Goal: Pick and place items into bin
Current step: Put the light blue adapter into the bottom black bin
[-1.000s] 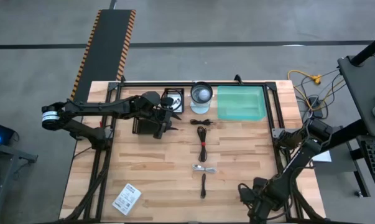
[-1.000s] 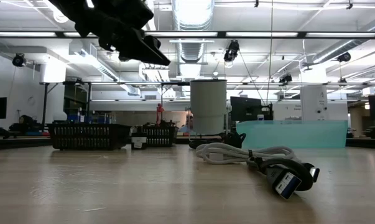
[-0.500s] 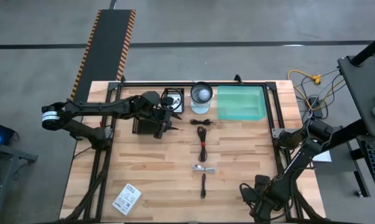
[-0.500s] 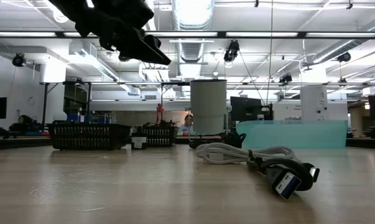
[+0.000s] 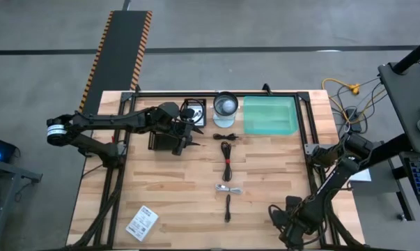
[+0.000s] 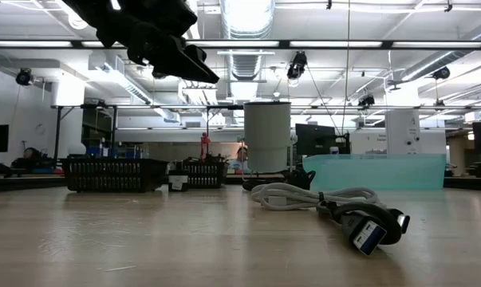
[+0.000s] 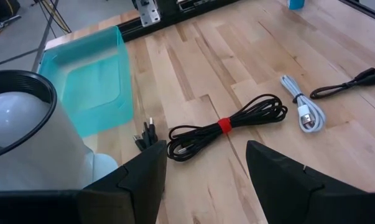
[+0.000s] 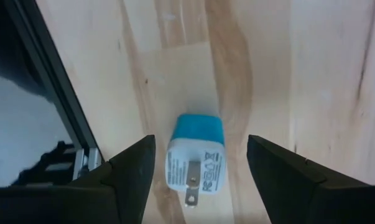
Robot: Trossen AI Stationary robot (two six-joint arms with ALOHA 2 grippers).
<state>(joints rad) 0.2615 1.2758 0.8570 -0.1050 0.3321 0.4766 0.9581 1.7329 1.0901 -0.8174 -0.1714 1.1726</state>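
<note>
My left gripper [image 5: 193,136] hangs open and empty above the table's far left part, beside the white cylinder [image 5: 225,108]; it also shows in the low view [image 6: 184,60]. Ahead of it lie a black cable bundle with a red tie [image 7: 227,124], a small black cable [image 7: 145,134], a white cable [image 7: 302,112] and a thin black cable [image 7: 349,84]. The teal bin [image 5: 269,115] stands at the far edge. My right gripper [image 5: 274,215] is open near the front right, its fingers on either side of a blue-and-white plug [image 8: 196,158] that lies flat on the wood, without touching it.
A white printed packet [image 5: 141,223] lies at the near left corner. A black metal frame [image 5: 304,132] runs round the work area, and its rail [image 8: 50,106] passes close by the plug. Bare wood lies between the cables and the left side.
</note>
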